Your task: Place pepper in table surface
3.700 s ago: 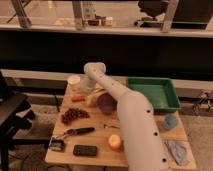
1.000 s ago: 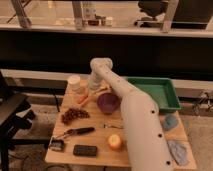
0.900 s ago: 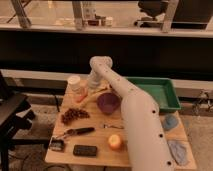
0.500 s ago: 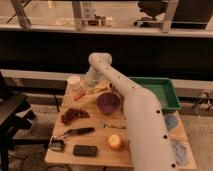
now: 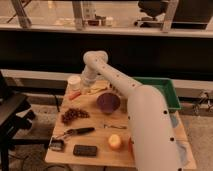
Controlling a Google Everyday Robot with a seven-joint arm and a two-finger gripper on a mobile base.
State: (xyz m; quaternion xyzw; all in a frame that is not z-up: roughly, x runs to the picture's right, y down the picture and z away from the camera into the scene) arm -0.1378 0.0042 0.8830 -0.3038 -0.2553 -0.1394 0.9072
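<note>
We see the pepper (image 5: 74, 95) near the far left corner of the desk (image 5: 95, 135), its long axis running on a slant from the lower left up toward the right, roughly toward the yellow pieces (image 5: 96, 89). Which end is the tapered tip we cannot make out. It is just in front of the white cup (image 5: 74, 82) and close to the desk's left edge.

The gripper (image 5: 84, 89) hangs at the end of the white arm (image 5: 130, 107), above the near end of the yellow pieces; it touches the pepper, but we cannot tell whether its fingers are apart or together.

To the right, the purple bowl (image 5: 108, 102) stands near the middle, with the green tray (image 5: 165, 90) beyond the arm. Bare wood lies between the pepper and the dark cluster (image 5: 74, 115) nearer us. Closer still lie a black-handled tool (image 5: 75, 132), a dark flat device (image 5: 85, 150) and a round yellow-orange fruit (image 5: 115, 142).
</note>
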